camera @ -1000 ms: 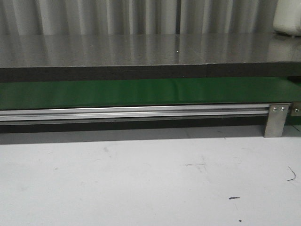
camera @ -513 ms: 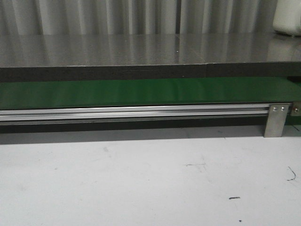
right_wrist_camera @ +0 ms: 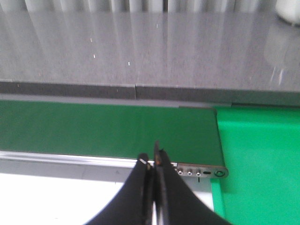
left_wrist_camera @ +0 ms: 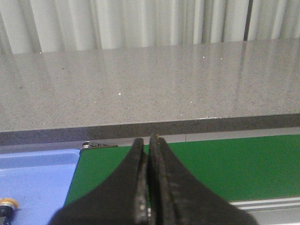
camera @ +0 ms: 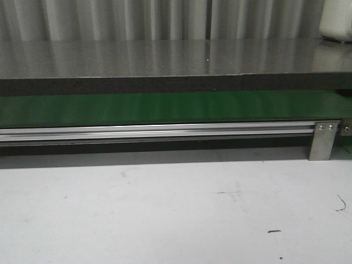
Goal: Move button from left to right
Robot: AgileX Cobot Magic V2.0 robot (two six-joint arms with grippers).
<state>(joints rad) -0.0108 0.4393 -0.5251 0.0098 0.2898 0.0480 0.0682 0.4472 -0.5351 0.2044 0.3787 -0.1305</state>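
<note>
A small button (left_wrist_camera: 6, 203) with an orange cap and a dark body lies in a blue tray (left_wrist_camera: 37, 178), cut off by the edge of the left wrist view. My left gripper (left_wrist_camera: 146, 140) is shut and empty, above the end of the green belt (left_wrist_camera: 225, 164) next to the blue tray. My right gripper (right_wrist_camera: 151, 158) is shut and empty, over the belt's aluminium rail (right_wrist_camera: 70, 159) near the belt's (right_wrist_camera: 108, 126) other end. Neither gripper nor the button shows in the front view, where the belt (camera: 165, 107) lies bare.
A bright green tray (right_wrist_camera: 258, 159) adjoins the belt's right end. A grey speckled counter (camera: 165, 58) runs behind the belt, with a white object (camera: 336, 22) at its far right. A metal bracket (camera: 323, 140) holds the rail (camera: 154, 132). The white table (camera: 165, 214) lies in front.
</note>
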